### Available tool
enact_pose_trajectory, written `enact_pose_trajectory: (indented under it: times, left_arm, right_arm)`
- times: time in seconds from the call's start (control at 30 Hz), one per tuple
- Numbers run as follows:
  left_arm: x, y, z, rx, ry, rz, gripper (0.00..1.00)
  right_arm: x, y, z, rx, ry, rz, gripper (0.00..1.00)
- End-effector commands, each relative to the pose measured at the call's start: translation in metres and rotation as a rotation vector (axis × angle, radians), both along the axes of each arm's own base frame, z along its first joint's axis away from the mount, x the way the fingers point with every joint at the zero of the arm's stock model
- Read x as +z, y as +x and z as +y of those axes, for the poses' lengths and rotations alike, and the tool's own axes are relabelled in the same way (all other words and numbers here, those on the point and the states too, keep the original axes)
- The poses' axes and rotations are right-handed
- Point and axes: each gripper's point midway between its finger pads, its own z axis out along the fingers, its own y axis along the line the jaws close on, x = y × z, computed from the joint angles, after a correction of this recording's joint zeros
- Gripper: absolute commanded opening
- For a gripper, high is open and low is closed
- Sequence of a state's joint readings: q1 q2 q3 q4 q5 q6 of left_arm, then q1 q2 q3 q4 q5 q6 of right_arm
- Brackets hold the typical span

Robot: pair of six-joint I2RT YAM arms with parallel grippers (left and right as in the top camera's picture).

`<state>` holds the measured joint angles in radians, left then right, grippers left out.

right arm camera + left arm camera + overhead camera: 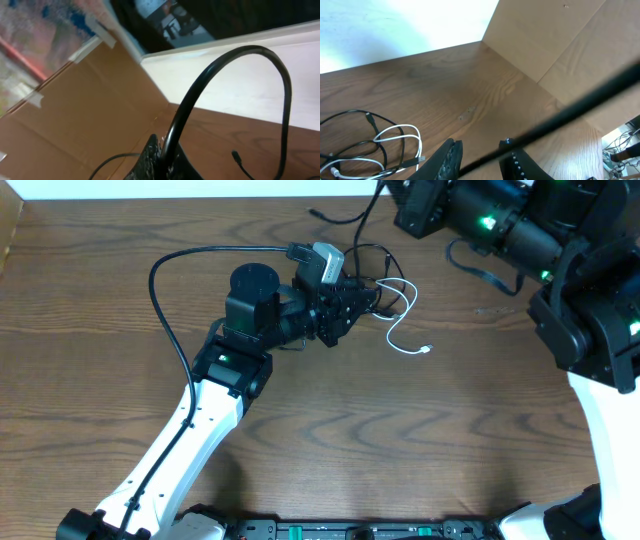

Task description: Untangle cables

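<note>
The cables lie tangled at the table's back middle. The white cable (403,308) loops there and trails forward to a small plug; it also shows in the left wrist view (397,136). Thin black cables (368,258) loop around it, and show in the left wrist view (355,117). My left gripper (368,298) is only a little open at the tangle's left edge, and a taut black cable (555,120) crosses between its jaws (480,155). My right gripper (397,198), at the back edge, is shut (162,155) on a black cable (220,65) that arcs up. A loose black plug end (235,157) lies nearby.
A cardboard wall (560,45) stands along the table's edge and also shows in the right wrist view (75,110). The left arm's thick black cable (160,280) loops over the table at the left. The right arm (590,300) fills the back right corner.
</note>
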<state>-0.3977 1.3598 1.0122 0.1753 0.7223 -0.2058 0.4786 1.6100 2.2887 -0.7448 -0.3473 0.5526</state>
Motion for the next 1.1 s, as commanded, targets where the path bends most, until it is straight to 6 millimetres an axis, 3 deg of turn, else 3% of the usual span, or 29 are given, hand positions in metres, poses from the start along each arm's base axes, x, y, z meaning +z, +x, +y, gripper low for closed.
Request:
enact_pose_trajectory:
  times: [0.0, 0.8, 0.87, 0.93, 1.07]
  left_arm:
    - [0.0078, 0.0007, -0.0001, 0.002, -0.003, -0.020, 0.30]
    - [0.0120, 0.0006, -0.0011, -0.004, -0.013, -0.038, 0.36]
    - [0.0120, 0.0005, -0.0012, -0.005, -0.013, -0.038, 0.34]
    - [0.0120, 0.0005, -0.0012, -0.005, -0.013, -0.038, 0.27]
    - [0.0135, 0.0002, -0.0020, -0.007, -0.015, -0.045, 0.25]
  right_arm:
    - [0.0036, 0.0070, -0.0139, -0.054, 0.008, -0.003, 0.01]
    - [0.0028, 0.0033, -0.0099, -0.025, 0.024, 0.018, 0.01]
    - [0.0026, 0.0032, -0.0099, -0.024, 0.023, 0.018, 0.01]
    - [0.0021, 0.0032, -0.0099, -0.024, 0.023, 0.020, 0.01]
    - [0.0008, 0.0015, -0.0076, -0.017, 0.020, 0.025, 0.01]
